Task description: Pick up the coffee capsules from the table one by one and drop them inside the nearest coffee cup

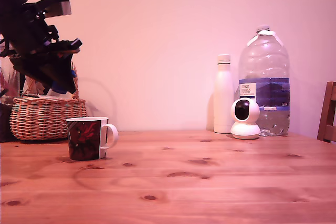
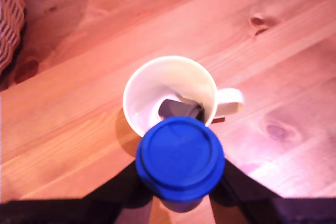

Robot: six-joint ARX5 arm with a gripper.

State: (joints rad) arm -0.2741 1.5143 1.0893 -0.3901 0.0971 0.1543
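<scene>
While the gripper point(image 2: 180, 182) hangs high above the table point(image 1: 210, 182), it grasps a blue coffee capsule point(image 2: 180, 157) between its dark fingers, the round lid facing the wrist camera. Directly below the claw stands the coffee cup point(image 2: 157, 85), upright on the planks, its white inside showing a dark shape, possibly another capsule. In the exterior view a wicker basket point(image 1: 46, 117) sits just behind the cup, beneath the arm, well apart from the bottles point(image 1: 264, 82).
</scene>
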